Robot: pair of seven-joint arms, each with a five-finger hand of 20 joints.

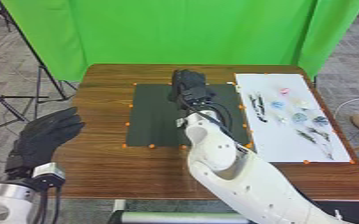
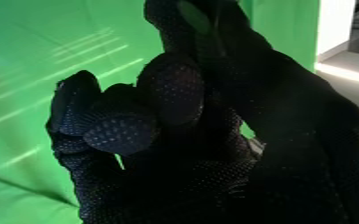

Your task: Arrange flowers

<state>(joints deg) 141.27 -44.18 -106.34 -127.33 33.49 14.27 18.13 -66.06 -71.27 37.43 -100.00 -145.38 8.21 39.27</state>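
Observation:
My right hand [image 1: 188,86] is over the far middle of the dark green mat [image 1: 153,127]. In the right wrist view, a green leaf [image 2: 193,17] is pinched between finger and thumb of the same hand [image 2: 184,165], its other fingers curled; the rest of the stem is hidden. On the white sheet [image 1: 269,145] at the right lie a pink flower [image 1: 285,91], a pale blue flower [image 1: 278,105], several other small blooms, a dark leafy stem [image 1: 258,107] and green sprigs [image 1: 316,135]. My left hand [image 1: 47,137] is off the table's left side, fingers relaxed and open.
The brown wooden table [image 1: 100,165] surrounds the mat and sheet. Small orange markers [image 1: 152,146] line their edges. Behind the table hangs a green curtain [image 1: 184,35], with a black tripod stand [image 1: 42,85] at the left.

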